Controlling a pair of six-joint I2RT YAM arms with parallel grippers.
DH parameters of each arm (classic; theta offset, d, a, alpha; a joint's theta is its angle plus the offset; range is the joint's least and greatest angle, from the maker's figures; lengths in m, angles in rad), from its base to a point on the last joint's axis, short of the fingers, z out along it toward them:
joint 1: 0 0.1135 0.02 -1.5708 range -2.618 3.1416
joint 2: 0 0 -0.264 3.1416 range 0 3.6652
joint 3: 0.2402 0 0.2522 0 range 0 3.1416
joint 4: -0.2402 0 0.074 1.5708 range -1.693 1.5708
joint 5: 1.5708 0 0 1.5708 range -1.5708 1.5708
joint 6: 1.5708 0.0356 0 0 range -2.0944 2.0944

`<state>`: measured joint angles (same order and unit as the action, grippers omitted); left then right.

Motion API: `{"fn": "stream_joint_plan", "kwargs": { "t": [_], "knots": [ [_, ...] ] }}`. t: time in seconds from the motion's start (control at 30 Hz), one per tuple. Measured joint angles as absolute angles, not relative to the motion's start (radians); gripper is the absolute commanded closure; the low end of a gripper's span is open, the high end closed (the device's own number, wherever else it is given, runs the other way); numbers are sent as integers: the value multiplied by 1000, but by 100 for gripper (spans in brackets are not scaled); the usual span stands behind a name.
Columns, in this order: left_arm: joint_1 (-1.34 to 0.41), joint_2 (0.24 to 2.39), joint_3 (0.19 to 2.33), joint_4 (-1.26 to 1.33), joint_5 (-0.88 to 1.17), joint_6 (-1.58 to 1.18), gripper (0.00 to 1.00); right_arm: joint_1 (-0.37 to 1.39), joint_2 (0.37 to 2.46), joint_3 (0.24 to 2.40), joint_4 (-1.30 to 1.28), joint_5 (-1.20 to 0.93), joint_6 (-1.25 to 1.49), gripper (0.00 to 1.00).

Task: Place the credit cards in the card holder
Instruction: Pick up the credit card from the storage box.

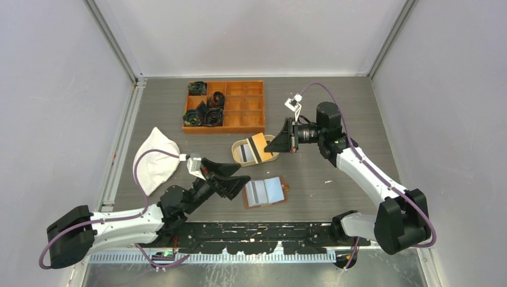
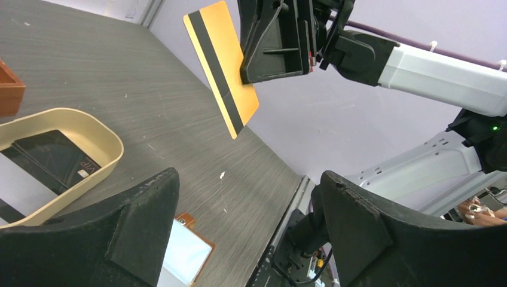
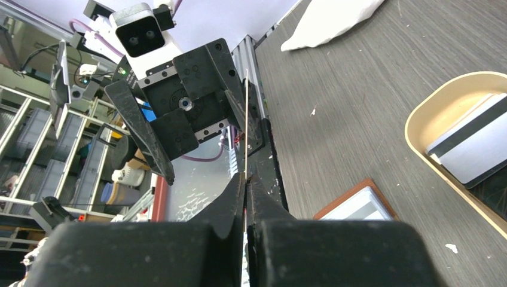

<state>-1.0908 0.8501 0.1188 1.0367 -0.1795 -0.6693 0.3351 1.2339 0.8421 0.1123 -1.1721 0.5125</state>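
My right gripper (image 1: 270, 145) is shut on an orange credit card with a dark stripe (image 1: 260, 147), holding it by one edge over the beige oval tray (image 1: 238, 145). From the left wrist that card (image 2: 221, 66) hangs tilted in the air under the right gripper (image 2: 263, 75). From the right wrist it shows edge-on (image 3: 246, 119) between the shut fingers. The brown card holder (image 1: 284, 189) lies open on the table with a light blue card (image 1: 274, 189) and a grey one on it. My left gripper (image 1: 244, 174) stands open and empty just left of the card holder.
The tray holds a black card (image 2: 51, 156) and a grey striped card (image 3: 472, 143). An orange compartmented box (image 1: 239, 122) with dark items stands at the back. A white cloth (image 1: 154, 158) lies at the left.
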Motion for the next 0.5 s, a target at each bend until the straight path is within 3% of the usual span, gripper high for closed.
{"fn": "stream_joint_plan", "kwargs": {
  "t": [0.5],
  "knots": [
    [-1091,905,122,1128,-211,-671,27,384,1234,842,128,-1204,529,99]
  ]
}}
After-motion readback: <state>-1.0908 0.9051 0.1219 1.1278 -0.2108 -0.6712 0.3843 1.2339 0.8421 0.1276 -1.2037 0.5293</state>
